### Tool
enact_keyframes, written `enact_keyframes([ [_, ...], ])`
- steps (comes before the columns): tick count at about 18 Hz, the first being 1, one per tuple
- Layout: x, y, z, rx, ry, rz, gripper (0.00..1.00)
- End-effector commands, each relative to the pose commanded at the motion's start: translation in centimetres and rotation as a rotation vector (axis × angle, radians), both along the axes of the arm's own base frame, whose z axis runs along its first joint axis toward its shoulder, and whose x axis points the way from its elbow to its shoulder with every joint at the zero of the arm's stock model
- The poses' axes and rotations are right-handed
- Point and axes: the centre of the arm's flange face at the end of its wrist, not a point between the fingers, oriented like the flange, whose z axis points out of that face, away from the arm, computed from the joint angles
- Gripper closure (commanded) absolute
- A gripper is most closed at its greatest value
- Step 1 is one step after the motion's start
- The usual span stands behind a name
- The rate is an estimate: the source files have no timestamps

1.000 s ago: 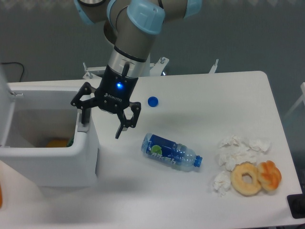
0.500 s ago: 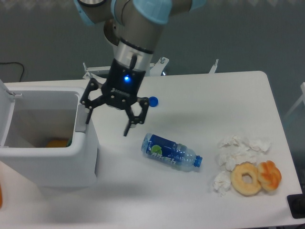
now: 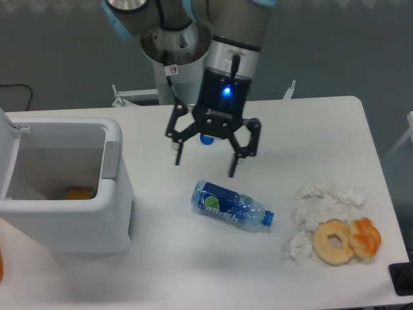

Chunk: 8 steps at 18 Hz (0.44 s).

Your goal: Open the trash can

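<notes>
Trash can (image 3: 64,194) sits at the far left of the desk (image 3: 310,129), well apart from everything else I list here. Its top is open: I look straight down into the bin, and the lid (image 3: 5,145) stands up at the can's left edge. Something yellow-orange (image 3: 77,193) lies at the bottom inside; I cannot tell what it is. The grey tab (image 3: 110,159) shows on the can's right rim.

My end effector (image 3: 208,165) hangs over the desk to the right of the can, apart from it, touching nothing. Fingers spread wide, released, nothing between them.

Other items, placed from the can: a blue bottle (image 3: 231,205) lies on its side to the right, just below my end effector. A blue cap (image 3: 206,137) sits further back, partly hidden behind my end effector. Crumpled tissues (image 3: 319,206) and a doughnut and a croissant-like pastry lie far right, near the desk's front corner.

Progress, my judgement: the opening looks done, since the lid is up and the inside is exposed. Nothing left that I can see, except pulling clear and confirming the lid stands open by itself.
</notes>
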Motion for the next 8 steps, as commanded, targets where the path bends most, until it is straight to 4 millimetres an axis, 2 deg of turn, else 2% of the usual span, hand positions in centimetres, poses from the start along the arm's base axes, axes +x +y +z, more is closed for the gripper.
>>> enact_keyframes([
  [4, -1.5, -0.4, -2.0, -0.178, 0.187, -0.103, 0.00],
  [8, -2.0, -0.1, -3.1, -0.220, 0.228, -0.169, 0.00],
])
